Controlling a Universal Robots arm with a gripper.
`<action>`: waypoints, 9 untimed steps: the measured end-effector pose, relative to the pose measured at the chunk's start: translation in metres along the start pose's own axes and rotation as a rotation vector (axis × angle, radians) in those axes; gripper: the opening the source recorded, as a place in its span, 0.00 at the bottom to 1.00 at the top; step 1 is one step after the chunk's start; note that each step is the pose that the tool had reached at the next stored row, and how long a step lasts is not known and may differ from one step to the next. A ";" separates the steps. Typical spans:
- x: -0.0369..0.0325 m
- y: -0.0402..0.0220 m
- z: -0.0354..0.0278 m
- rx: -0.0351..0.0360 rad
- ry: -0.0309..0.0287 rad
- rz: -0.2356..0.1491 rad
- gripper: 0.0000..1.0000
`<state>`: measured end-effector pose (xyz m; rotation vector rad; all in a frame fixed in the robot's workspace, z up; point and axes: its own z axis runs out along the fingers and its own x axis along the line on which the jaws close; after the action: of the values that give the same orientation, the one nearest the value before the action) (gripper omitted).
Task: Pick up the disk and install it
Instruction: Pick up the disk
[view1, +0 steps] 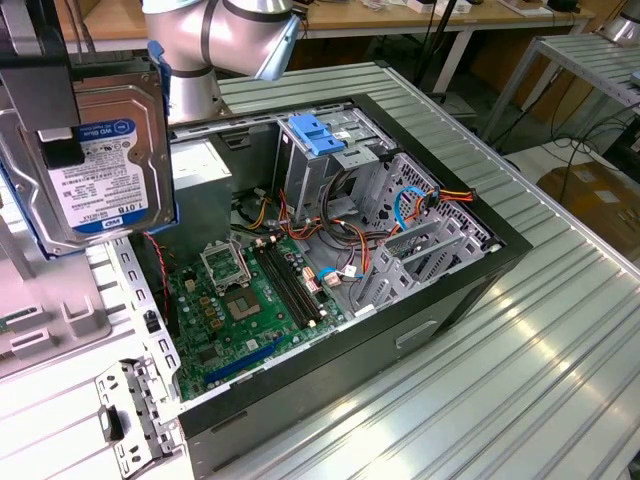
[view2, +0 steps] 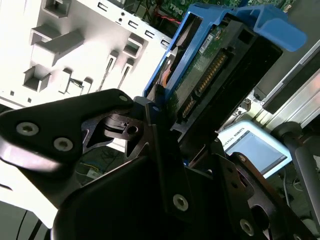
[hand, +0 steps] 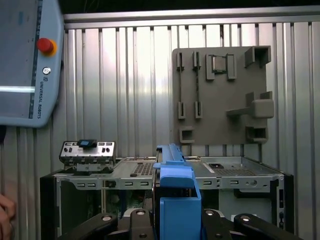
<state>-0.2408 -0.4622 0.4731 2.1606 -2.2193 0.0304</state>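
The fingers clamp the disk, raised near the computer case. Best carried level and steady, I judge, clear of the case's cables.

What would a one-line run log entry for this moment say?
held: disk | jaws: shut on disk | disk: in the air, at exterior view's left of open computer case | installed: not yet

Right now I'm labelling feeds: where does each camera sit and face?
Exterior view: off-arm, looking down into the open computer case; arm and held disk show.
Second wrist view: wrist-mounted, looking along the pincer at the disk's underside.
First wrist view: wrist-mounted, facing the case and grey panel past the pincer.
Shared: the disk.
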 end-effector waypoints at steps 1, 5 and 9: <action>0.0004 -0.0007 0.0001 0.0000 -0.0001 0.000 0.36; 0.0017 -0.0038 0.0004 0.0000 -0.0001 0.000 0.36; 0.0037 -0.0070 0.0006 -0.0003 -0.0047 0.000 0.36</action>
<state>-0.2339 -0.4661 0.4725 2.1630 -2.2216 0.0250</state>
